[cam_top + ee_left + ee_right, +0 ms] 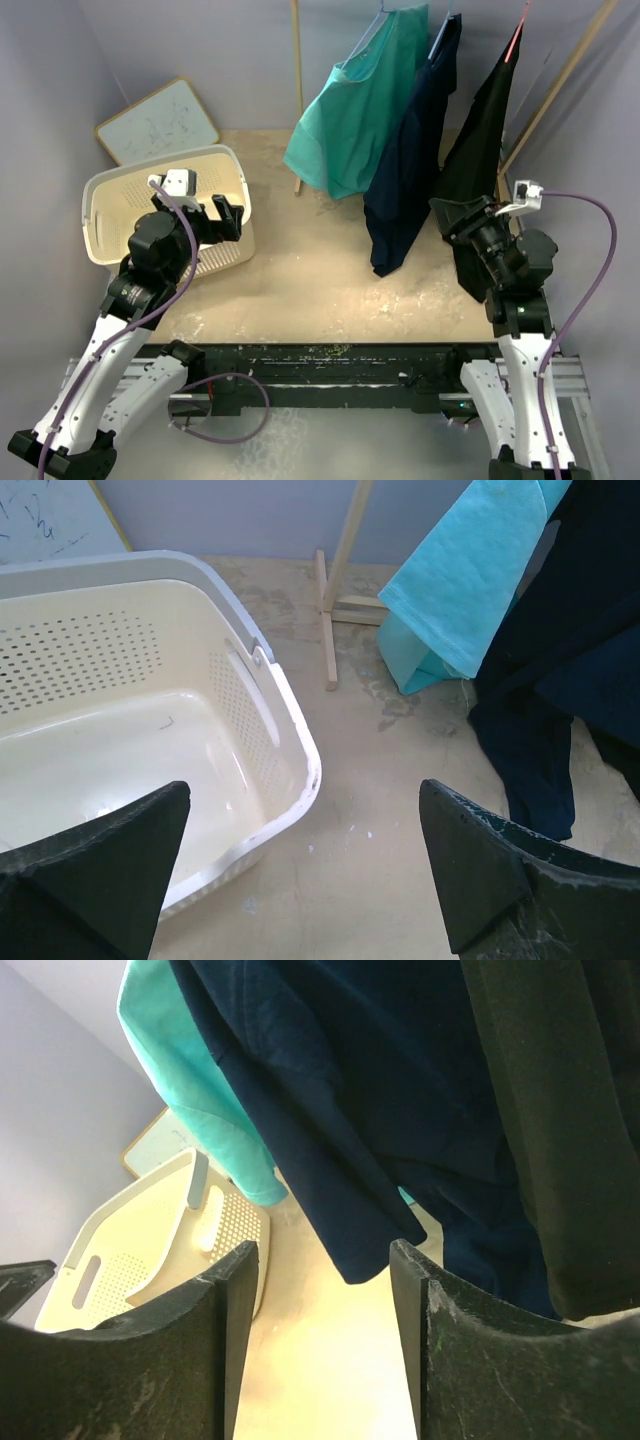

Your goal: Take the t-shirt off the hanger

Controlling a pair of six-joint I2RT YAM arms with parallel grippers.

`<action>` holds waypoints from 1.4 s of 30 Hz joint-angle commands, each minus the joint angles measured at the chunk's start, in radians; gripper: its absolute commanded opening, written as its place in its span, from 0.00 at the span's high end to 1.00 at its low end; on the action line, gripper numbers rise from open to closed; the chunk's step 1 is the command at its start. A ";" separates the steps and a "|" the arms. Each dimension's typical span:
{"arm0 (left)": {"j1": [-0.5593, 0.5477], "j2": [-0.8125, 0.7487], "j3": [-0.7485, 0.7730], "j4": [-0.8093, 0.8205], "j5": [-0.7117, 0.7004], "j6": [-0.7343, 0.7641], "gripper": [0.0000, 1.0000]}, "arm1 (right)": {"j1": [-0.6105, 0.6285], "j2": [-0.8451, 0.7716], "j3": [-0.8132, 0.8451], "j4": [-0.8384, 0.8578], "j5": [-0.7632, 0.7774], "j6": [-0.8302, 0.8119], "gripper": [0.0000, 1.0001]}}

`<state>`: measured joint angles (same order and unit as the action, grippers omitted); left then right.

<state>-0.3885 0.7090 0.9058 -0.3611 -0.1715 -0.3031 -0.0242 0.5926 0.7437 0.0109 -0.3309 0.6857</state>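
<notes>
Three t-shirts hang on hangers from a wooden rack at the back: a teal one [365, 95], a navy one [415, 150] and a black one [490, 140]. My right gripper [452, 215] is open and empty, just left of the black shirt's lower hem and right of the navy shirt. In the right wrist view the navy shirt's sleeve [340, 1160] hangs above the jaws and the black shirt [560, 1110] is at the right. My left gripper [228, 218] is open and empty over the right rim of the white basket [110, 190].
The white perforated laundry basket [285, 720] stands at the left on the tan table. A whiteboard [160, 120] leans behind it. The rack's wooden post [297, 90] and foot [330, 630] stand at the back centre; a slanted wooden bar [555, 85] is at the right.
</notes>
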 commanded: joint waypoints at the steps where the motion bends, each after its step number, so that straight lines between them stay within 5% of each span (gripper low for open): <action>1: -0.001 -0.001 0.039 0.032 0.000 0.002 0.01 | 0.001 0.007 0.021 0.049 -0.015 -0.002 0.40; 13: -0.001 -0.001 0.039 0.031 -0.001 0.002 0.01 | 0.001 0.061 0.065 0.077 -0.107 -0.038 0.47; 22: -0.002 -0.003 0.042 0.029 0.003 0.001 0.01 | 0.001 0.459 0.755 -0.288 0.112 -0.256 0.53; 32: -0.001 -0.008 0.041 0.027 0.004 -0.007 0.01 | 0.003 0.959 1.506 -0.556 0.549 -0.318 0.52; 36: 0.000 -0.004 0.042 0.027 0.009 -0.008 0.01 | 0.001 1.164 1.799 -0.720 0.580 -0.307 0.51; 39: -0.001 -0.004 0.042 0.027 0.012 -0.010 0.01 | 0.001 1.198 1.838 -0.717 0.529 -0.283 0.52; 42: -0.001 -0.003 0.043 0.028 0.012 -0.010 0.01 | 0.041 1.113 1.671 -0.528 0.428 -0.294 0.53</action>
<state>-0.3885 0.7078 0.9073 -0.3614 -0.1673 -0.3038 -0.0204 1.8015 2.4969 -0.6395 0.1623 0.3950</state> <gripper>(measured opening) 0.990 0.473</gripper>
